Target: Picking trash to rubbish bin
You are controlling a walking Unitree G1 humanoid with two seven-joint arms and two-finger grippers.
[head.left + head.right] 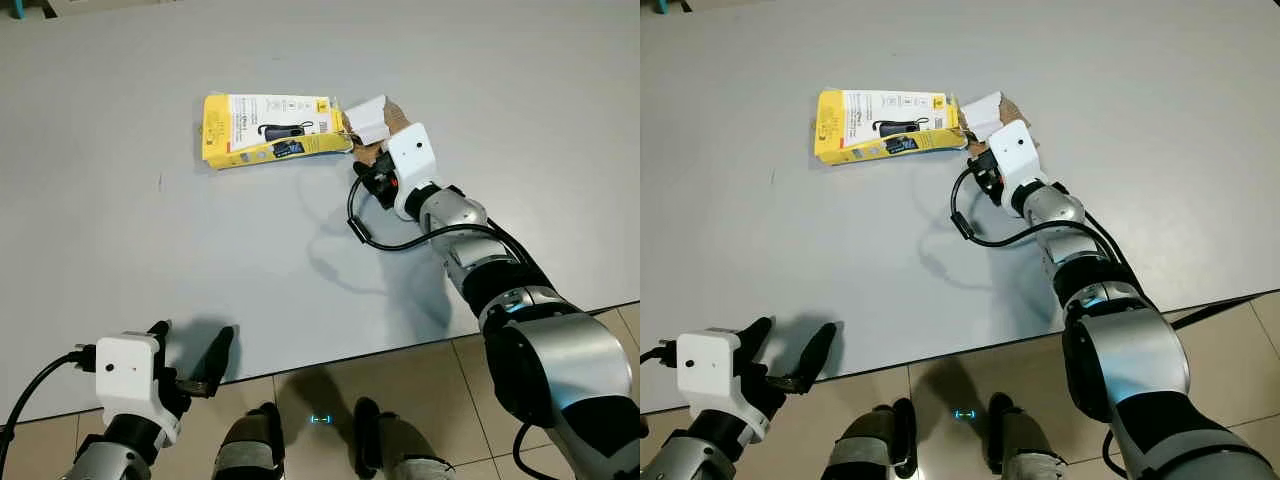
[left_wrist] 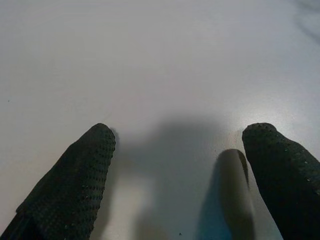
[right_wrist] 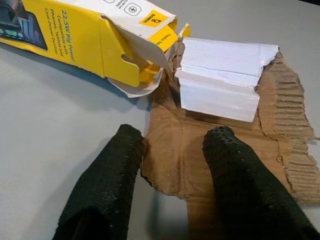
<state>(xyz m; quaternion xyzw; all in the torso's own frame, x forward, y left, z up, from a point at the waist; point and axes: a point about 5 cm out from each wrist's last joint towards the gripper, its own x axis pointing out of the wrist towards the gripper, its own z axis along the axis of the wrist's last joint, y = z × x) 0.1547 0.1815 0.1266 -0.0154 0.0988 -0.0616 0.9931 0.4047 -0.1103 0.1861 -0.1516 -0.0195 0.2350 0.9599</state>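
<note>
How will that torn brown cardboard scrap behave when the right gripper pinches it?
The torn cardboard scrap looks thin and creased, so it will likely flex and droop. It lies flat on the table, so the right gripper, open at its edge, may slide it. It probably weighs little.

A broad pale grey surface (image 1: pixel 150 230) takes up most of both eye views, matte and plain, with soft shadows lying on it. Its near edge runs as a dark line across the lower part of the views. Below that edge lies a floor (image 1: pixel 420 370) of beige tiles with thin darker grout lines between them.
</note>
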